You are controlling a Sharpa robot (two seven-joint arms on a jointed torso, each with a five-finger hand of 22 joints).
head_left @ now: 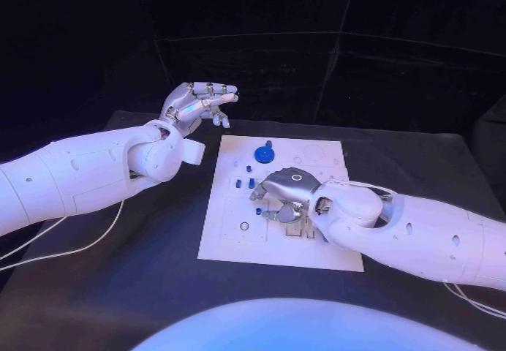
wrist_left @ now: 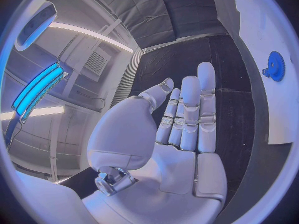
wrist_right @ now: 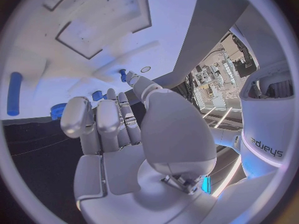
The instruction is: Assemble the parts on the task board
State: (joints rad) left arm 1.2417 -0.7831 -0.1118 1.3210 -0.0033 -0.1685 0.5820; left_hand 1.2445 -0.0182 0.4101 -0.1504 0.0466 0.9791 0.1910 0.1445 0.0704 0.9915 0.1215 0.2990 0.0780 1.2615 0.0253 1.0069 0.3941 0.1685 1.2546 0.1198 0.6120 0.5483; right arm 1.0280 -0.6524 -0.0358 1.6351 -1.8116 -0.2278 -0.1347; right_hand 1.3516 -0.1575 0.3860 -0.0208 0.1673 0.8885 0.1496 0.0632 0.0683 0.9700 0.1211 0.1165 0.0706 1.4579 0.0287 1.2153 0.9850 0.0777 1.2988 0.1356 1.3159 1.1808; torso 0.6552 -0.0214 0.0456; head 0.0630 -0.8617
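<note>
The white task board [head_left: 238, 234] lies in the middle of the table. A blue gear [head_left: 265, 153] stands near its far edge, with small blue parts [head_left: 251, 170] just in front of it. My right hand [head_left: 284, 191] is over the middle of the board, fingers pointing down at it. In the right wrist view nothing lies in the palm of the right hand [wrist_right: 124, 129], and its thumb tip is close to a small blue part [wrist_right: 122, 74]. A blue peg [wrist_right: 15, 92] lies farther off. My left hand [head_left: 200, 102] is raised off the board's far left corner, fingers apart and empty. The left wrist view shows the gear [wrist_left: 274, 66] beyond them.
The board has rectangular recesses [wrist_right: 102, 27] and round holes [head_left: 245, 226]. A white cable [head_left: 63, 251] trails across the black table on the left. The dark backdrop stands close behind the table's far edge [head_left: 348, 130].
</note>
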